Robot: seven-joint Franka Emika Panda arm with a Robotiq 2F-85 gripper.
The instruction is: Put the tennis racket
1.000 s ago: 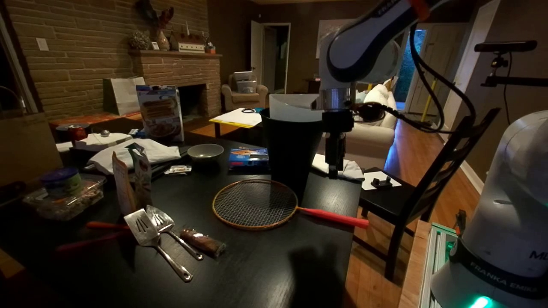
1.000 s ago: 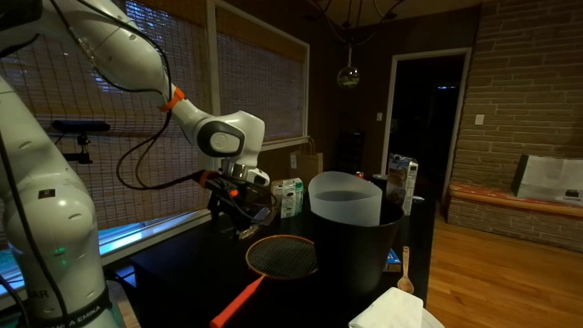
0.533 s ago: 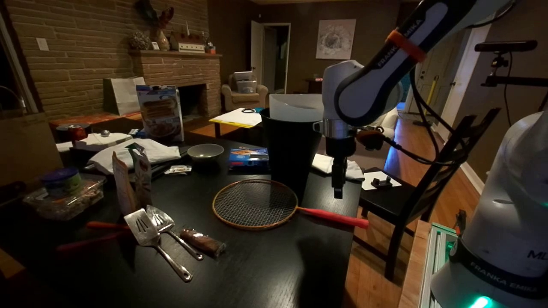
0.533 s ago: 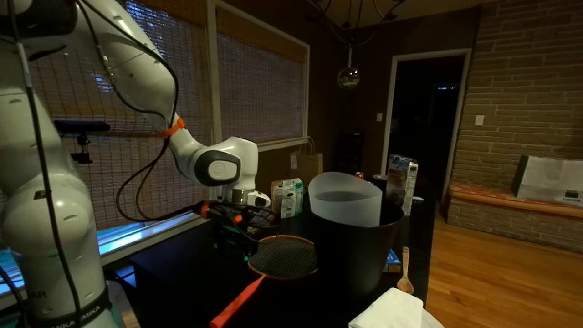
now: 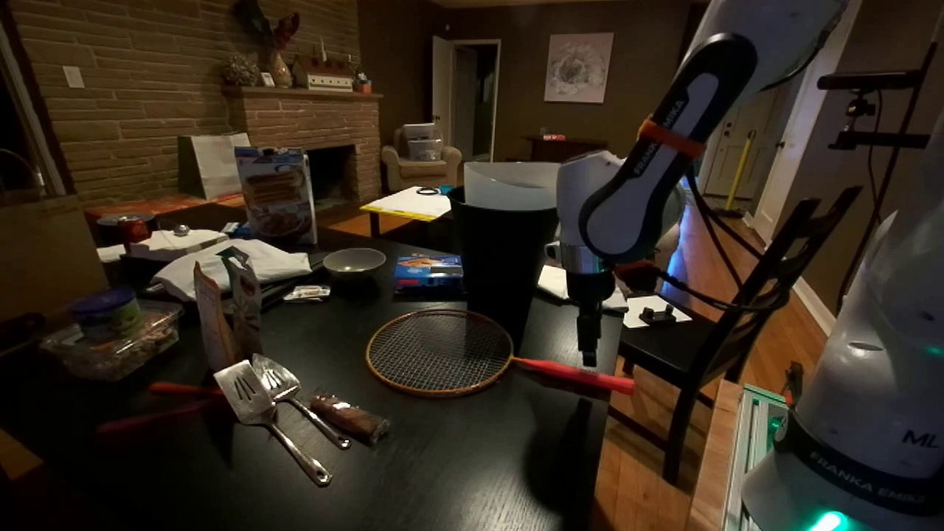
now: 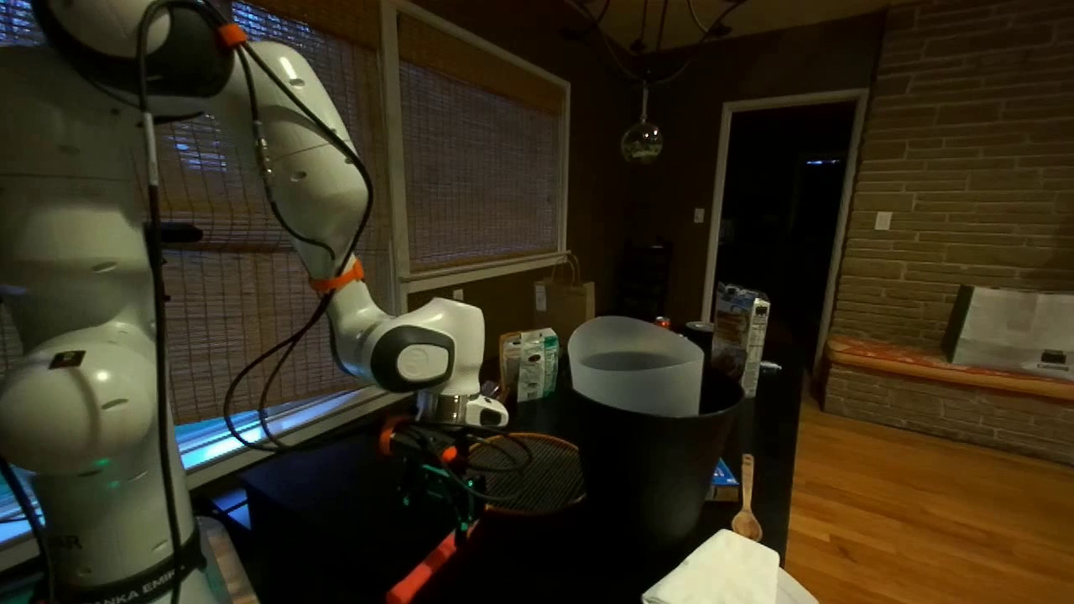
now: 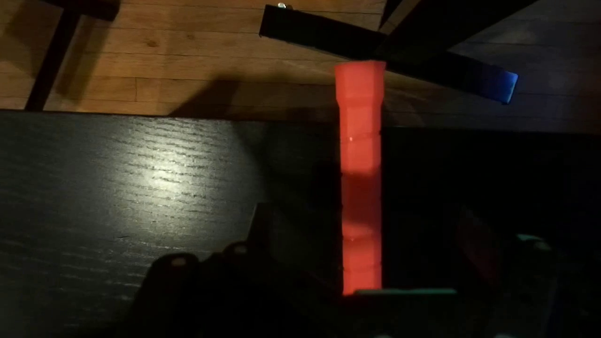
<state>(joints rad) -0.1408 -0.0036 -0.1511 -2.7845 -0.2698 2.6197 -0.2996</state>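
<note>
The tennis racket (image 5: pixel 439 352) lies flat on the black table, and it also shows in the other exterior view's picture (image 6: pixel 537 480). Its red handle (image 5: pixel 568 374) points toward the robot and its end reaches past the table edge in the wrist view (image 7: pixel 360 155). My gripper (image 5: pixel 588 360) points down just above the handle, and it also shows dark against the table in an exterior view (image 6: pixel 436 510). In the wrist view my gripper (image 7: pixel 364 211) is open, with one dark finger on each side of the handle and gaps between. The hoop is out of the wrist view.
A tall black bin (image 5: pixel 501 258) with a pale liner (image 6: pixel 638 377) stands beside the hoop. Two metal spatulas (image 5: pixel 251 394) and a wrapped brown item (image 5: pixel 348 417) lie on the table. A blue box (image 5: pixel 428 273), a bowl (image 5: pixel 354 262) and a chair (image 5: pixel 726 324) are nearby.
My arm and gripper have come down from beside the bin to just above the racket's handle. The racket has not moved.
</note>
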